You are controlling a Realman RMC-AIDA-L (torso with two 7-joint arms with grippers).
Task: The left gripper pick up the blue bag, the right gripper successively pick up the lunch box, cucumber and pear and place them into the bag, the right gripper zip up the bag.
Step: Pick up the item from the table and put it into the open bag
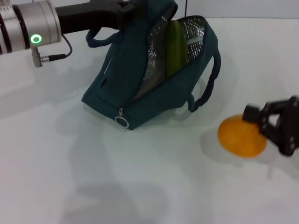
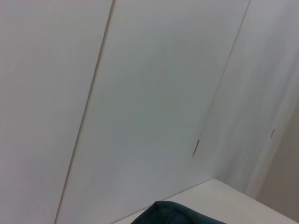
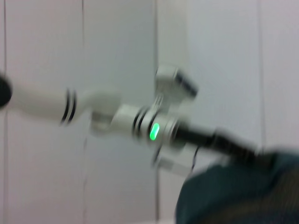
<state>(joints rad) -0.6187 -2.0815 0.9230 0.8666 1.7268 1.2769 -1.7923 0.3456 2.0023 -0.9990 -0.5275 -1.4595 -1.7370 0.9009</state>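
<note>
Progress check: blue bag is held up at its top edge by the left gripper, whose fingers are clamped on the fabric so the mouth stays open toward the camera, silver lining showing. Cucumber stands inside the opening, leaning against the lining. Lunch box cannot be made out for certain; a pale shape sits beside the cucumber in the bag, so it is probably already in. Pear is held up off the table to the right of the bag, well apart from it. Right gripper is at the pear with fingers closed on it. Judged remaining: carry pear to the bag, drop it in, then close the zipper; the ring pull hangs at the low front corner of the bag. View differences: only the head view shows pear, cucumber and zipper. Left wrist view gives just a wall and a sliver of bag fabric. Right wrist view looks across at the left arm's green-lit wrist and the bag top, no pear.
</note>
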